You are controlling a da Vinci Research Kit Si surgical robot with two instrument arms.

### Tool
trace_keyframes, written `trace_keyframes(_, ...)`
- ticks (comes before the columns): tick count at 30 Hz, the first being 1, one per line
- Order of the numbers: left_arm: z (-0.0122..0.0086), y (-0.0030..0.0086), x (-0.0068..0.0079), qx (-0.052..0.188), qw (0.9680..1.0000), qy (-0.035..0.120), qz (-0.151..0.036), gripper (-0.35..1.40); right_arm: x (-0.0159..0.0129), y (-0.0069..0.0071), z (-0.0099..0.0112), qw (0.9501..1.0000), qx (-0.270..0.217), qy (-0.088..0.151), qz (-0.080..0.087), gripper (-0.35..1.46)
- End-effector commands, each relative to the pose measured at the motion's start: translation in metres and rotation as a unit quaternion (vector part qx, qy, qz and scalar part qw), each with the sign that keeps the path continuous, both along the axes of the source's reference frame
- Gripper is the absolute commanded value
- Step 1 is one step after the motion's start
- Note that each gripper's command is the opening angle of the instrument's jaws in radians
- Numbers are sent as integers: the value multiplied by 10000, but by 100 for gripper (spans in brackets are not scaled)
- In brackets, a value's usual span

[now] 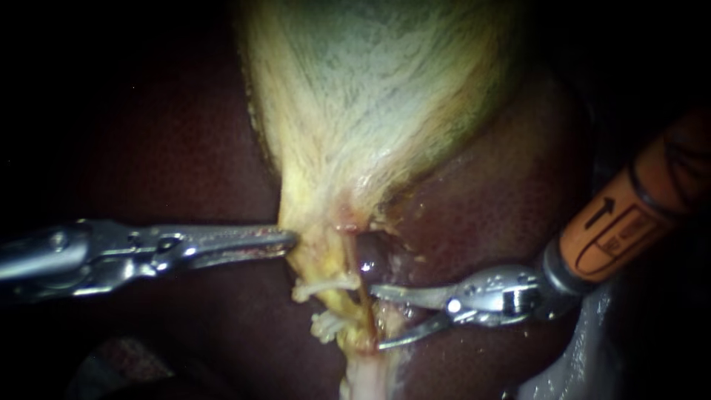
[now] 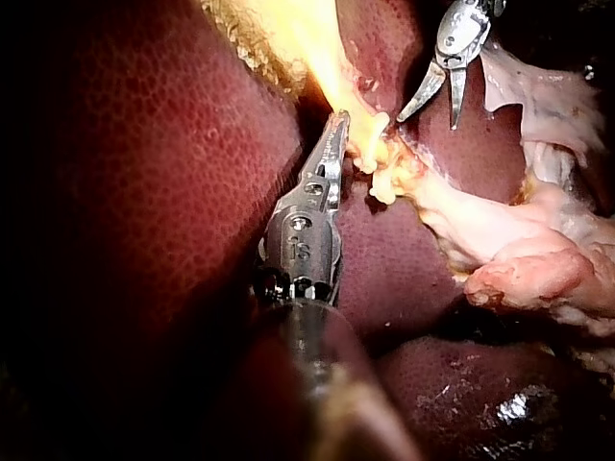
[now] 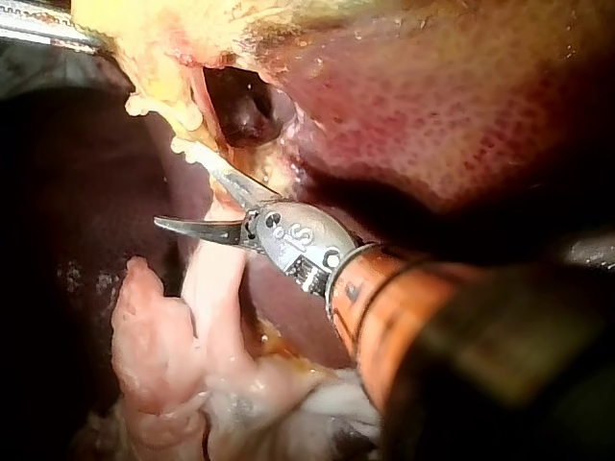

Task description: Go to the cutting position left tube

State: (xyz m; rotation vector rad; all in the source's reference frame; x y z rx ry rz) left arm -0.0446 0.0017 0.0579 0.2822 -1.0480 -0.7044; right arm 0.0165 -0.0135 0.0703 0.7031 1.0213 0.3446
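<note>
Left instrument [image 1: 285, 241] enters from 9 o'clock, its jaws closed on the neck edge of the gallbladder [image 1: 363, 96]. Right instrument [image 1: 375, 317] enters from 3 o'clock, jaws open, tips against the clipped tube [image 1: 354, 311]. This tube lies at the gallbladder's 6 o'clock and carries two white clips [image 1: 324, 285].

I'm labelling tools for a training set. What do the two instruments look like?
The left instrument is all silver metal: slim, straight, tapering jaws on a pinned hinge. The right instrument has curved, pointed silver blades on a silver wrist, and an orange shaft with black printed markings, including an arrow.
</note>
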Motion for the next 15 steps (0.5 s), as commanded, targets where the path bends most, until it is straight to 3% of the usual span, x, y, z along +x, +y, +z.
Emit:
trace_keyframes(1, -1, -1, 0, 0, 10000, 3, -7, -16, 3, -2, 1, 10000, 38, -7, -55, 135)
trace_keyframes(8, -14, -7, 0, 21, 10000, 1, -47, -16, 17, -4, 8, 9998, 76, 30, -160, 130)
trace_keyframes(15, -25, -16, 2, 15, 10000, 15, -63, -15, 17, 4, 19, 9997, 24, -151, -197, 128)
